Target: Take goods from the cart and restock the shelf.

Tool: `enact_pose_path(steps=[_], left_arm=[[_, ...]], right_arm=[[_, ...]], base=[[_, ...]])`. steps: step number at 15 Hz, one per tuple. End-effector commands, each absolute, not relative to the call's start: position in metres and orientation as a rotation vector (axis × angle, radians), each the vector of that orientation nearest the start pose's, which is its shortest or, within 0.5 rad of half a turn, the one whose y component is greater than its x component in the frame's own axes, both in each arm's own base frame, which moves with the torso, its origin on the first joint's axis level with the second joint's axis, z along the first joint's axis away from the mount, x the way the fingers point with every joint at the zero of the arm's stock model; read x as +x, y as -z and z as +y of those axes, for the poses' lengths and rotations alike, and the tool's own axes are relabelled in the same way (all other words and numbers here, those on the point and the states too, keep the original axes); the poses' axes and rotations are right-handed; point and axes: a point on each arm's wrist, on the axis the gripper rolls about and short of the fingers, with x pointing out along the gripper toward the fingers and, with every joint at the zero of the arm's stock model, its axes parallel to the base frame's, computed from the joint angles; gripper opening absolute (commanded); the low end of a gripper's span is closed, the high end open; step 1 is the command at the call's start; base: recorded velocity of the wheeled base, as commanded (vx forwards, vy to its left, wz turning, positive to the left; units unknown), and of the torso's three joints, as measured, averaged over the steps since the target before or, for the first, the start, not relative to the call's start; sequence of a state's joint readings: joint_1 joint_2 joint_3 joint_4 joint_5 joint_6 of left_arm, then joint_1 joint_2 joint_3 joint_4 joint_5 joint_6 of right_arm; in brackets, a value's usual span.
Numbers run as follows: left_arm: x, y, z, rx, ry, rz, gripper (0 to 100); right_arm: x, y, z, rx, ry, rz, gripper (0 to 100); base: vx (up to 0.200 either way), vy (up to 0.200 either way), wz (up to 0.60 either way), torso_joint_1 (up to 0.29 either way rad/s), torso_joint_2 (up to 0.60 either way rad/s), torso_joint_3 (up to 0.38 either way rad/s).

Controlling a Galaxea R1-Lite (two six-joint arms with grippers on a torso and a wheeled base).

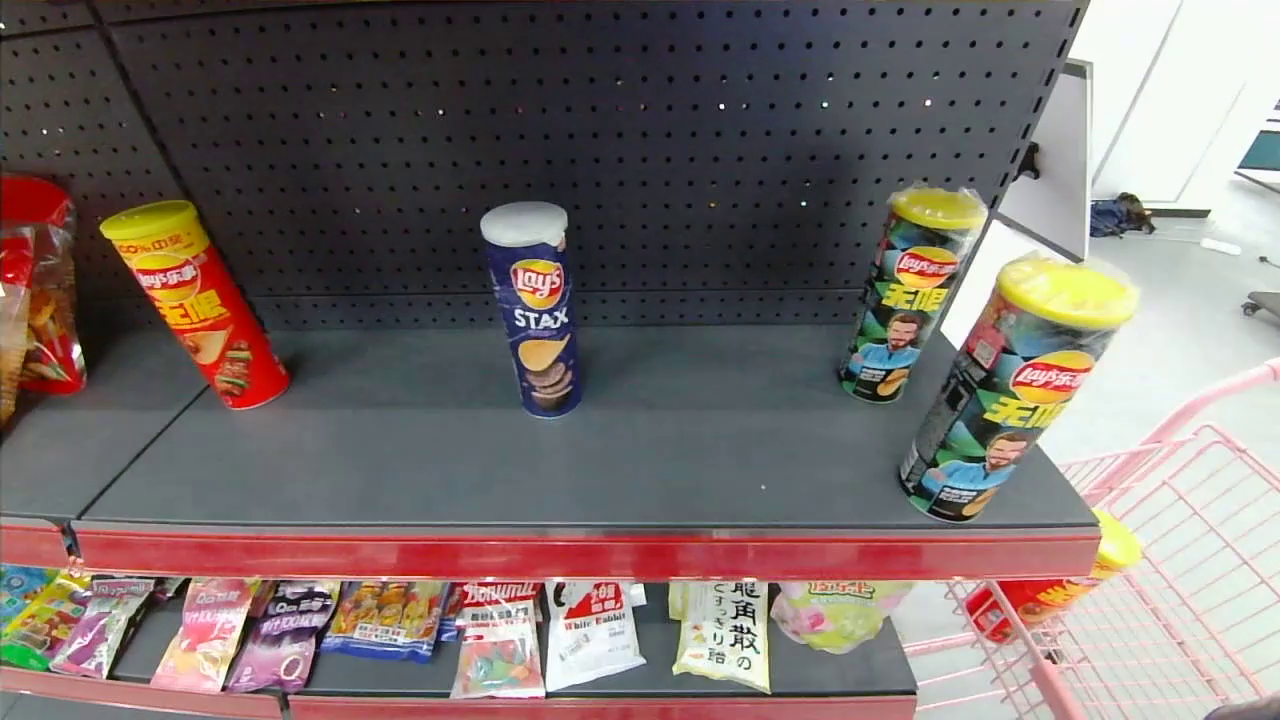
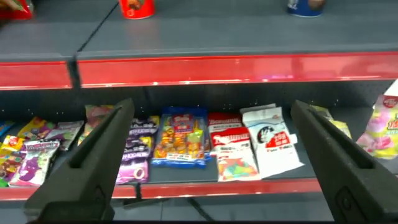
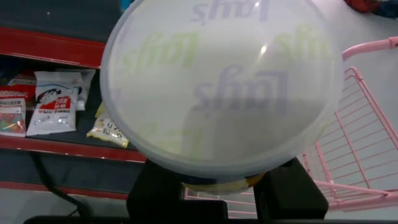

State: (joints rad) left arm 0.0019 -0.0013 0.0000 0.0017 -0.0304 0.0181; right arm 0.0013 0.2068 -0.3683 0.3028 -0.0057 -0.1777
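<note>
My right gripper is shut on a chip can; its clear plastic lid faces the wrist camera, and it is held in front of the shelf's right end beside the pink cart. My left gripper is open with nothing between its dark fingers, and it faces the lower shelf's snack bags. On the upper shelf board stand a red can, a blue can and two green-black cans. A red can lies in the cart.
A black pegboard backs the upper shelf, with wide bare gaps between the cans. Red-packaged goods sit at the far left. Several snack bags fill the lower shelf behind its red front lip.
</note>
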Motion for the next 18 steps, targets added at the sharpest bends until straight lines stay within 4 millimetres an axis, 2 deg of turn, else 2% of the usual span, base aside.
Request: enact_pose_path(steps=[1, 3, 8, 11, 15, 18], left_arm=[[-0.023, -0.075, -0.001, 0.018, 0.028, 0.001, 100], [-0.023, -0.075, -0.001, 0.018, 0.029, 0.001, 100], [-0.023, -0.075, -0.001, 0.018, 0.028, 0.001, 100], [-0.023, -0.075, -0.001, 0.020, 0.028, 0.001, 100], [-0.023, -0.075, -0.001, 0.018, 0.029, 0.001, 100], [-0.023, -0.076, -0.001, 0.015, 0.029, 0.001, 100]], right_arm=[[-0.036, -0.147, 0.000, -0.179, -0.022, 0.120, 0], [-0.037, -0.141, 0.002, -0.171, -0.133, 0.110, 0], [-0.038, -0.137, 0.002, -0.173, -0.138, 0.108, 0], [-0.038, -0.135, 0.002, -0.176, -0.141, 0.112, 0], [-0.037, -0.133, 0.002, -0.176, -0.145, 0.118, 0], [-0.037, -0.132, 0.002, -0.177, -0.153, 0.120, 0]], base=[[0.000, 0.200, 0.00, -0.002, 0.00, 0.007], [0.000, 0.200, 0.00, 0.000, 0.00, 0.005], [0.000, 0.200, 0.00, 0.004, 0.00, 0.001], [0.000, 0.000, 0.00, 0.000, 0.00, 0.000], [0.200, 0.000, 0.00, -0.006, 0.00, 0.000], [0.000, 0.000, 0.00, 0.000, 0.00, 0.000]])
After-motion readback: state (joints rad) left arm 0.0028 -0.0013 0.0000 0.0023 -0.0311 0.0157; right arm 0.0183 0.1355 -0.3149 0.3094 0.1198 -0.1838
